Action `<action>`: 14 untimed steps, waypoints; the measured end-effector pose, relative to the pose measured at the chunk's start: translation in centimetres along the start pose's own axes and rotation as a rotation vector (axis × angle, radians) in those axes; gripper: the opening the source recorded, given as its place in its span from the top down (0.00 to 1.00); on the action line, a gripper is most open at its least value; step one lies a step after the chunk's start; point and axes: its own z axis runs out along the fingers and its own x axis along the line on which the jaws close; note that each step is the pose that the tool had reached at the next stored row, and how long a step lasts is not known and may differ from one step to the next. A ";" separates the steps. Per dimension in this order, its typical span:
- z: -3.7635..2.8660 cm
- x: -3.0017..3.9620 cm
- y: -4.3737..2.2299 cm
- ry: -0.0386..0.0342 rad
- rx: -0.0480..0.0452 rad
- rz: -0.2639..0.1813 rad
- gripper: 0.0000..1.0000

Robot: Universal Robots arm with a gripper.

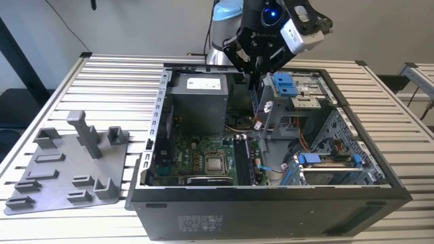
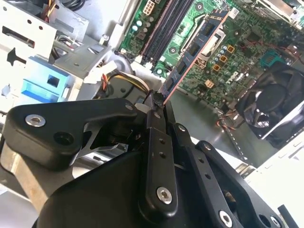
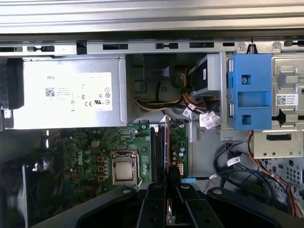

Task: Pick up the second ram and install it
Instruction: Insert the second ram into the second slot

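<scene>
While clamped edge-on, the second ram [image 2: 190, 56] hangs above the motherboard [image 2: 237, 42].
The hand [image 2: 159, 102] grasps its upper end, so the contact edge faces sideways.

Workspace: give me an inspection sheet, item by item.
Surface: slatted metal table carrying an open PC case.
Job's things: ram clamped edge-on above the motherboard, near the slots, not seated.
Clutter: grey tray with upright posts at the exterior view's left; blue clips inside the case.
Grippers: gripper shut on the ram, over the case's far side.
Cables: wire bundles beside the power supply and under the drive bay.
Surroundings: pale wall behind; a second table edge at the exterior view's right.
</scene>
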 end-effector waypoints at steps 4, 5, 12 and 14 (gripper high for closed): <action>0.08 -0.04 0.00 0.0037 0.0005 0.009 0.85; 0.10 -0.08 0.00 0.0058 0.0007 0.010 0.85; 0.19 -0.13 0.00 0.0064 0.0006 0.010 0.85; 0.30 -0.15 -0.04 0.0064 0.0008 0.010 0.85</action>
